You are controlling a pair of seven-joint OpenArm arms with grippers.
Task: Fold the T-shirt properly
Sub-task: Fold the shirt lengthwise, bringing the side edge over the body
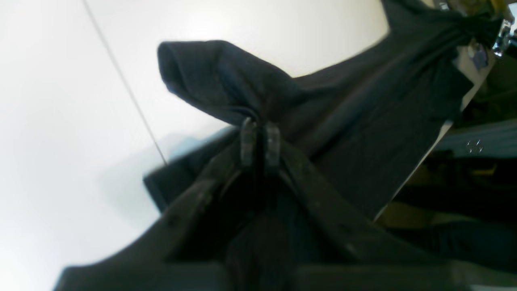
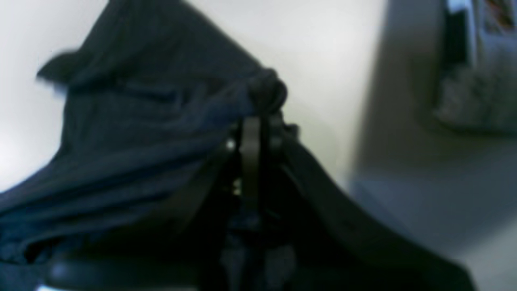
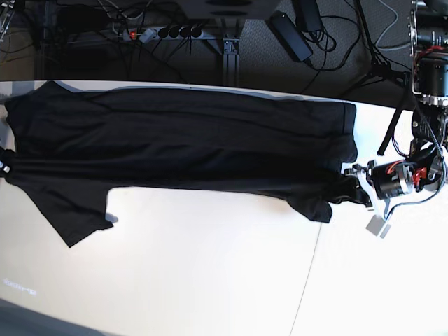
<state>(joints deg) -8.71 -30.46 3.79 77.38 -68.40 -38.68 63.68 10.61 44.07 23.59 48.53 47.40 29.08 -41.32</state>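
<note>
T-shirt [image 3: 182, 147] stretched in long band across far side of surface [image 3: 210, 280]. You have left hand [image 1: 260, 139] and right hand [image 2: 258, 133] each clamped on bunched fabric. Lengthwise fold seems made; crosswise folds left.

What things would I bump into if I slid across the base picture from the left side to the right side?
The T-shirt stretched across the table → the left gripper pinching the shirt's end → the arm's orange-and-black wrist.
</note>
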